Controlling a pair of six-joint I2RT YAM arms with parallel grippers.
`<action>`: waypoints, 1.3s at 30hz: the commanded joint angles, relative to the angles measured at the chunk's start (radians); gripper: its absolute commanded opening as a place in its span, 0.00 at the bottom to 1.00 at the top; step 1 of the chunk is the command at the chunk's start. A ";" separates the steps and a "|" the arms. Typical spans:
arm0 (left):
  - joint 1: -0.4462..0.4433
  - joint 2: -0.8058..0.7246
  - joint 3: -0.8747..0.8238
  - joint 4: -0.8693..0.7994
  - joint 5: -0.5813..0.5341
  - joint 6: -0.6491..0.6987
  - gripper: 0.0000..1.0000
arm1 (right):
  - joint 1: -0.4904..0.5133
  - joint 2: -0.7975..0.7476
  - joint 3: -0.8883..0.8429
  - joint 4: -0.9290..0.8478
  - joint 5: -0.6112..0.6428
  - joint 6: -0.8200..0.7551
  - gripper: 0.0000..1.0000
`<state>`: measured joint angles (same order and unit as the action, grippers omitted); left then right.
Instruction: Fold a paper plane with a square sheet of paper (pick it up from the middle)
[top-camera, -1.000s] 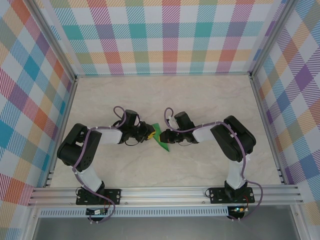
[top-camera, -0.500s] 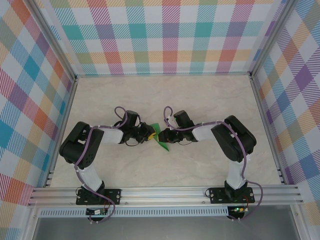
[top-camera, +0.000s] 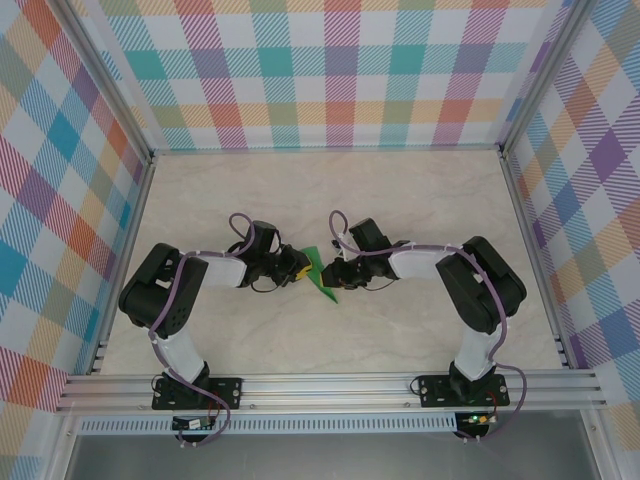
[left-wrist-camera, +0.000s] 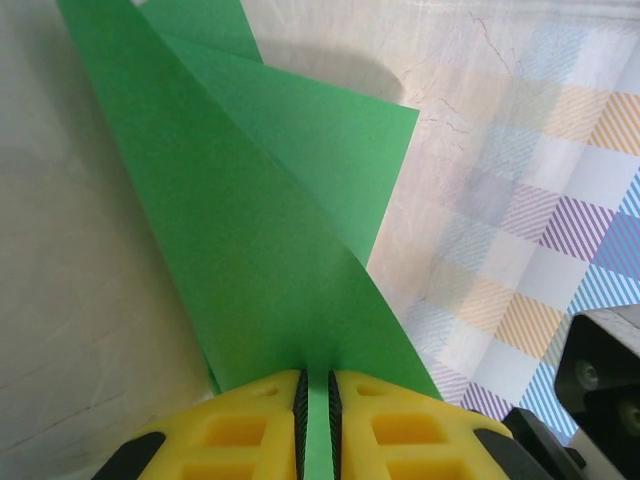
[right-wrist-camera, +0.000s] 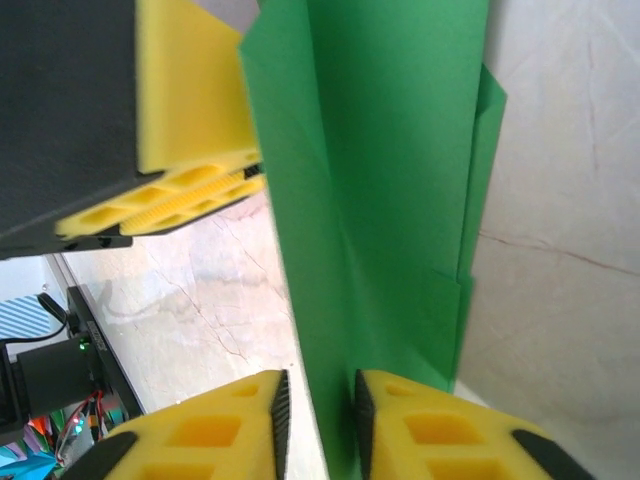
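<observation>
Item: creased, angular sheet of bright-green paper (top-camera: 320, 272), near the middle of the marbled counter (top-camera: 420, 200). Left hand (left-wrist-camera: 312, 385), at its 9 o'clock, pinched shut on it. Right hand (right-wrist-camera: 318, 385), at 3 o'clock, straddled an edge; grip uncertain. Risk: opposed pulling might tear it or skew creases.

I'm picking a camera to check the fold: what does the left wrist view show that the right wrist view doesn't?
Left wrist adds: the left tool pinching the green paper where it narrows, layers fanning apart, plaid wall behind. Right wrist adds: the right tool straddling the paper's edge, grip unclear, and the left tool's fingers beside the paper. Both: the folded green paper over the marble table.
</observation>
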<state>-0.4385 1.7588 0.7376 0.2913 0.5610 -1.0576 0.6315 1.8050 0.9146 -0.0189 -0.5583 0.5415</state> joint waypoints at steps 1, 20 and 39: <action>-0.016 0.010 0.020 0.002 0.016 0.017 0.16 | -0.006 -0.008 0.007 -0.044 -0.010 -0.020 0.21; -0.017 0.014 0.020 0.000 0.013 0.013 0.16 | -0.005 0.057 0.007 -0.025 -0.001 -0.015 0.16; -0.019 -0.002 0.023 0.006 0.023 0.007 0.15 | -0.005 -0.047 0.010 -0.140 0.005 -0.054 0.24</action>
<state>-0.4438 1.7588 0.7376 0.2909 0.5640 -1.0580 0.6315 1.7760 0.9150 -0.1219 -0.5503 0.5140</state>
